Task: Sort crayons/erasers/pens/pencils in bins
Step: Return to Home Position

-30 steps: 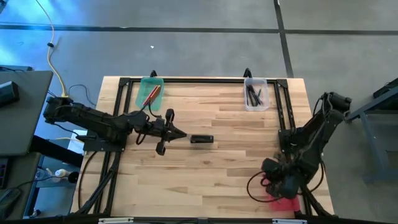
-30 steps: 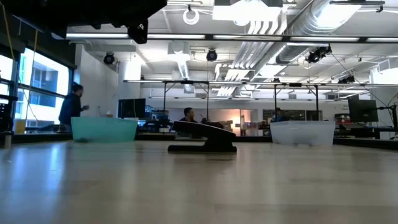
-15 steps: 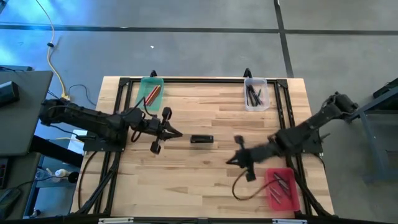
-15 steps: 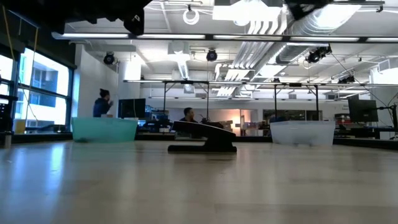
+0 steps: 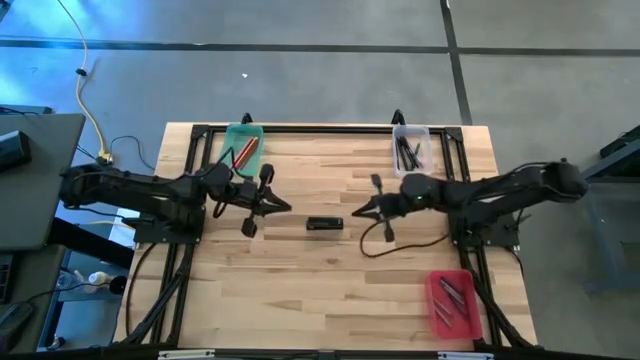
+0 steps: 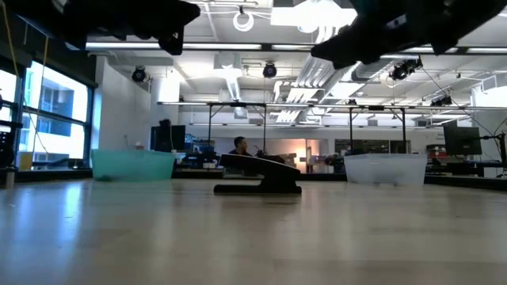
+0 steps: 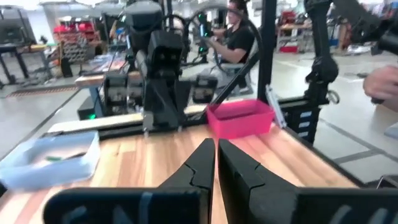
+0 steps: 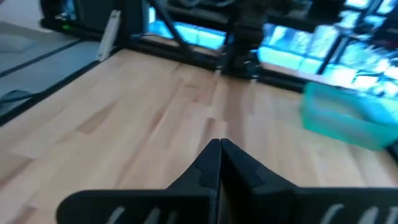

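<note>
Wood planks are forming the counter (image 5: 320,290), and both arms are lying stretched out over it from opposite sides, well above the surface, their tips pointing at each other. The left tool (image 5: 283,206) is hanging just left of a small black block (image 5: 324,223) that is lying at mid-counter. Its fingers (image 7: 202,163) are pressing together with nothing between them. The right tool (image 5: 360,212) is hanging just right of the same block, its fingers (image 8: 211,163) likewise meeting and gripping nothing. Neither tool is touching the block.

In the high view the green bin (image 5: 228,160) is sitting at the counter's upper edge on the left arm's side, holding the pencils (image 5: 244,152), red and orange sticks lying along its length. The clear bin (image 5: 424,135) is sitting at the same edge on the right arm's side, with the pens (image 5: 408,153) bunched inside it as dark sticks. The red bin (image 5: 462,325) is lying at the lower right corner, well apart from the other two, and is carrying a few greyish sticks (image 5: 447,293) whose kind I cannot tell.

Beyond the counter, in the left wrist view, a person (image 7: 239,37) is sitting in the room.
</note>
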Robot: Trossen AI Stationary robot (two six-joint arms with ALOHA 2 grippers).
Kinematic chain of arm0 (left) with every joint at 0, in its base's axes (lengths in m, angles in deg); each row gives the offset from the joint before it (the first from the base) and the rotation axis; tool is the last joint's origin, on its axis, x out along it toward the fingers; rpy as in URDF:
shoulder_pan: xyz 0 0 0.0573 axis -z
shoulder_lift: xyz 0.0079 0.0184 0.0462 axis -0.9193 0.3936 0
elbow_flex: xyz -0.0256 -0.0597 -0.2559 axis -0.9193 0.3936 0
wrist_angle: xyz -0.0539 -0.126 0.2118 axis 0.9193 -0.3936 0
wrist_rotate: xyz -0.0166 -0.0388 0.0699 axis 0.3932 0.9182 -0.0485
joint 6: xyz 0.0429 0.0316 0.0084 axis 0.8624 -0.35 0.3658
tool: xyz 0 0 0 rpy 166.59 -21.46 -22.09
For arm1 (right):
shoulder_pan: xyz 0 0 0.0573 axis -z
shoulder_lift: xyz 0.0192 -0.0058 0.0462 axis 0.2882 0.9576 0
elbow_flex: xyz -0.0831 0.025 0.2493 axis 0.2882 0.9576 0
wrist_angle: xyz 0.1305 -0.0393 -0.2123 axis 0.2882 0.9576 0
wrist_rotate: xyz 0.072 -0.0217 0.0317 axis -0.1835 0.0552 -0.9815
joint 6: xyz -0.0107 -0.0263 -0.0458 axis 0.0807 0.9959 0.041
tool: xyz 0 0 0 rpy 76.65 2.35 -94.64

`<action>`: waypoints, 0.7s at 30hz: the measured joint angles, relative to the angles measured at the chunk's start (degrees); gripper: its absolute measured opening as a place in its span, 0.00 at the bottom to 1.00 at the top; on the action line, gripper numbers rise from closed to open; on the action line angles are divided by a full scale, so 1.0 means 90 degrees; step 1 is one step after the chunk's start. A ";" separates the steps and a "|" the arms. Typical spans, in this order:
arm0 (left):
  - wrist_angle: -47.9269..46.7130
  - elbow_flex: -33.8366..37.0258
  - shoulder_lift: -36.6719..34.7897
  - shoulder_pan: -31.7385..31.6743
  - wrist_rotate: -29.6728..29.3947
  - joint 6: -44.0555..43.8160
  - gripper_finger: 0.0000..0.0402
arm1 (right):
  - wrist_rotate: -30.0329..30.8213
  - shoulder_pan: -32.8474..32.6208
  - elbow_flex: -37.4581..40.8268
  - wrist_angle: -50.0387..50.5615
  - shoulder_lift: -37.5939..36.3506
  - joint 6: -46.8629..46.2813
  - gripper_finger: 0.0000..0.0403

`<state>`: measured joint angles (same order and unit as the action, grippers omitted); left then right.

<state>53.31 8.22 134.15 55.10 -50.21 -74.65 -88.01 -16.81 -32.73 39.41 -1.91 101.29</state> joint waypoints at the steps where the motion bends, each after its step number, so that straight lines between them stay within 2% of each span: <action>1: -0.0123 0.0000 -0.0049 -0.0041 0.0002 0.0030 0.02 | 0.0027 0.0071 0.0149 -0.0061 -0.0170 0.0014 0.00; 6: -0.0401 0.0002 -0.0320 -0.0156 0.0006 0.0101 0.02 | 0.0156 0.0311 0.0995 -0.0556 -0.1219 -0.0015 0.00; 14: -0.0870 0.0004 -0.0900 -0.0156 0.0002 0.0263 0.02 | 0.0824 0.0341 0.2387 -0.0862 -0.3406 -0.0113 0.00; 21: -0.0084 0.0848 -0.1196 -0.0158 -0.0002 0.0222 0.02 | 0.0985 0.0341 0.3292 -0.0822 -0.5042 -0.0221 0.00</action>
<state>52.55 15.85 123.39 53.68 -50.23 -72.65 -79.15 -13.75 -3.10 32.02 -47.29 99.31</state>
